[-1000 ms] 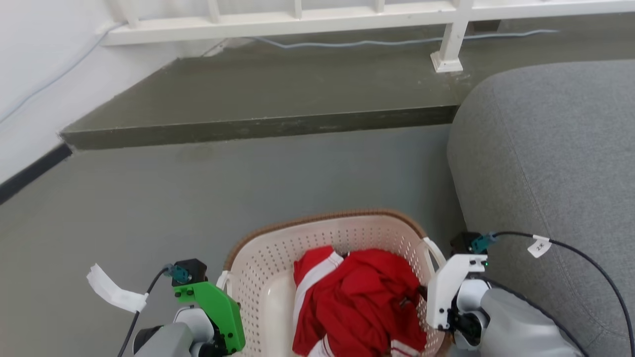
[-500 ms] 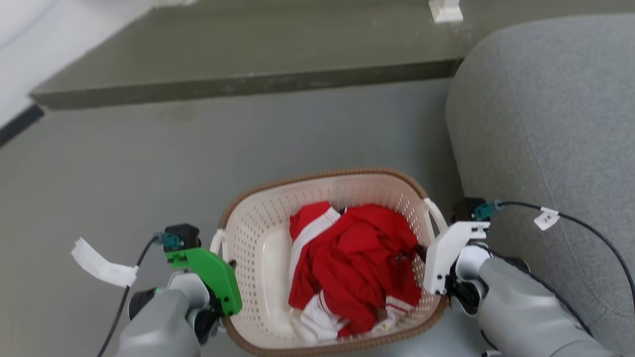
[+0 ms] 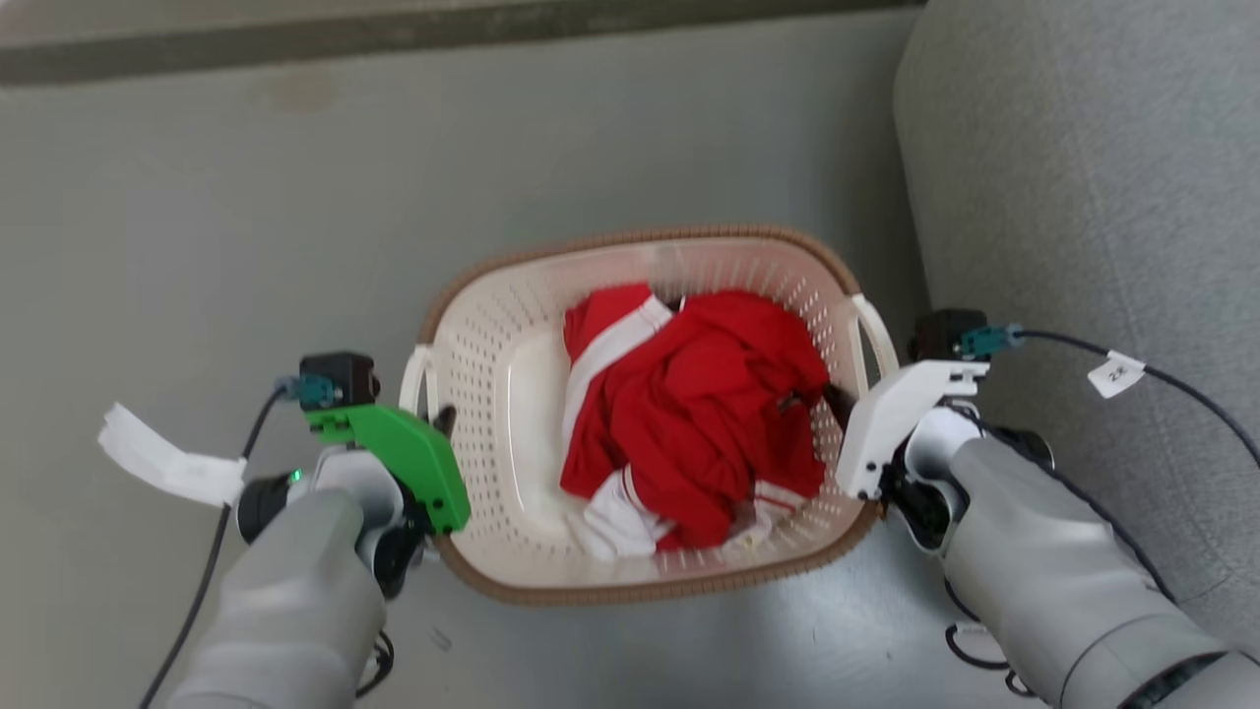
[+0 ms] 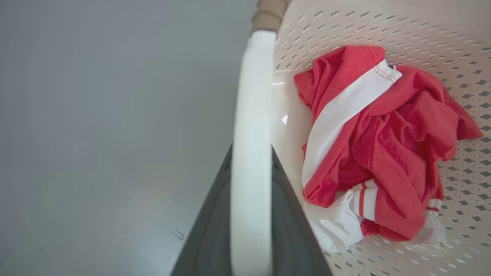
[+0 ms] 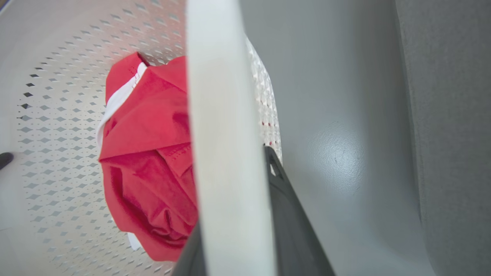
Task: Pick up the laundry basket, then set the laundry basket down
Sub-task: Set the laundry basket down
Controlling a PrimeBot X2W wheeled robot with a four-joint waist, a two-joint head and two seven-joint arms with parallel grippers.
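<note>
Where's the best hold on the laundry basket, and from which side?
White side handles: left tool on the left handle, right tool on the right handle, each from above at its short end. They stand proud of the brown rim, thin enough to pinch, and opposite ends should keep the laundry basket level.

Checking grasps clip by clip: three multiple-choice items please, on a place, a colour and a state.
1. Which side of the laundry basket is the sofa? A. robot's left B. robot's right C. underneath
2. The clothing inside is mostly: A. blue B. red C. black
3. The left gripper and right gripper are: A. open in mid-air B. shut on the clothing C. shut on the side handles
B: sofa lies beyond the right arm. B: red with white bands. C: dark fingers flank a white handle in each wrist view.
</note>
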